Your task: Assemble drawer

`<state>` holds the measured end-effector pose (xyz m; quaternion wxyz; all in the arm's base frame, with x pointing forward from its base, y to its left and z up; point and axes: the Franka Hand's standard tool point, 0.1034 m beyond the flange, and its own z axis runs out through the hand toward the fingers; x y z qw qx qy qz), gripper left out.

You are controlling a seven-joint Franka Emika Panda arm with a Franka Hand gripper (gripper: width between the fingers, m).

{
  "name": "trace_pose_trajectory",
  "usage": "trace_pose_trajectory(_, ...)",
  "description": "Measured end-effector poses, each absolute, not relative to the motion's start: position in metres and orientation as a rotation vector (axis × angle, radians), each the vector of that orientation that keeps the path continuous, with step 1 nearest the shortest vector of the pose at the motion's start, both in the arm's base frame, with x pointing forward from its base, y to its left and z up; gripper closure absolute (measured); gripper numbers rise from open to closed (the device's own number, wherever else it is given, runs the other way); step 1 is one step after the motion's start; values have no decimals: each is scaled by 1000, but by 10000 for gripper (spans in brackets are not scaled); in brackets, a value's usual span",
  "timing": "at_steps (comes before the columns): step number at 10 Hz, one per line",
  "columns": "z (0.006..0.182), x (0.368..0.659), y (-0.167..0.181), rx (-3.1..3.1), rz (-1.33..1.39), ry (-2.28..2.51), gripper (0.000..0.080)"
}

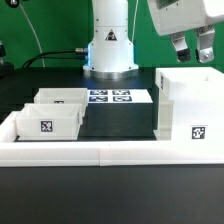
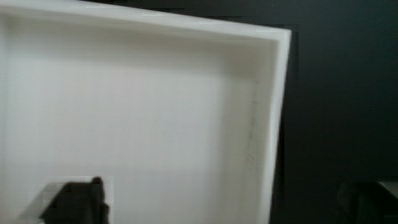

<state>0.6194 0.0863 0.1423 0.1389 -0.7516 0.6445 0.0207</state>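
Shows the pale two-finger gripper (image 1: 192, 50), jaws spread wide and empty, poised just above the tall boxy white plastic drawer housing (image 1: 186, 108) at the exterior view's right, one upright side wall running between the fingers, well apart from both small white open-topped trays (image 1: 50, 122).

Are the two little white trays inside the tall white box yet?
No, out. The front white plastic tray and the rear one sit on the black table, apart from the tall white housing.
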Motion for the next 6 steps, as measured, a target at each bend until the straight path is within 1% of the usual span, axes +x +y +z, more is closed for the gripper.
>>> trace_pose_trajectory(2, 142, 618, 85, -2340, 32, 1660, 151)
trace_pose_trajectory(5, 146, 615, 69, -2709, 42, 1050, 151)
trace_pose_trajectory(6, 145, 613, 68, -2792, 33, 855, 151)
